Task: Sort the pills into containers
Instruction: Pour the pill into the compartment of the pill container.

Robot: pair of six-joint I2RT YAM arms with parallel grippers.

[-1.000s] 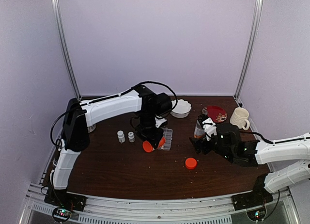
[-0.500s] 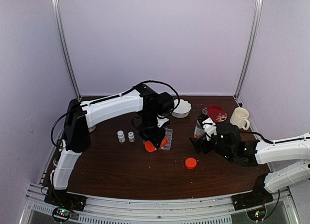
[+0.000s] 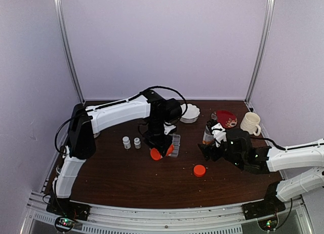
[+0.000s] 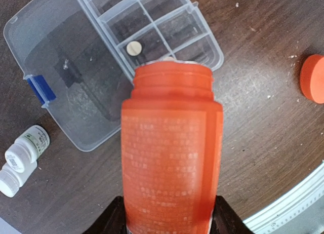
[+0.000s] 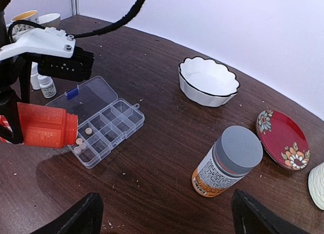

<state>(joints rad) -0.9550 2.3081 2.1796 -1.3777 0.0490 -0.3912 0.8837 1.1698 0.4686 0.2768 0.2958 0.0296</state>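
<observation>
My left gripper point(image 4: 169, 220) is shut on an open orange bottle point(image 4: 171, 158), tipped so its mouth hangs over the clear pill organizer box point(image 4: 215, 56). The box's lid point(image 4: 66, 82) lies folded open. One pale pill point(image 4: 133, 48) rests in a compartment beside the bottle's mouth. In the right wrist view four pills point(image 5: 78, 142) lie in the compartments near the bottle mouth point(image 5: 71, 130). From above, the bottle point(image 3: 157, 153) sits at the box's point(image 3: 176, 142) near-left end. My right gripper point(image 5: 164, 216) stands open and holds nothing, well to the right of the box.
An orange cap point(image 3: 199, 170) lies loose in front of the box. Two tiny white bottles point(image 3: 131, 142) stand to its left. A grey-capped bottle point(image 5: 228, 160), a white bowl point(image 5: 208, 82), a red plate point(image 5: 282, 138) and a mug point(image 3: 250, 123) stand at the back right.
My left gripper has shifted slightly to the right with the orange bottle, closer over the box. The right arm has not moved.
</observation>
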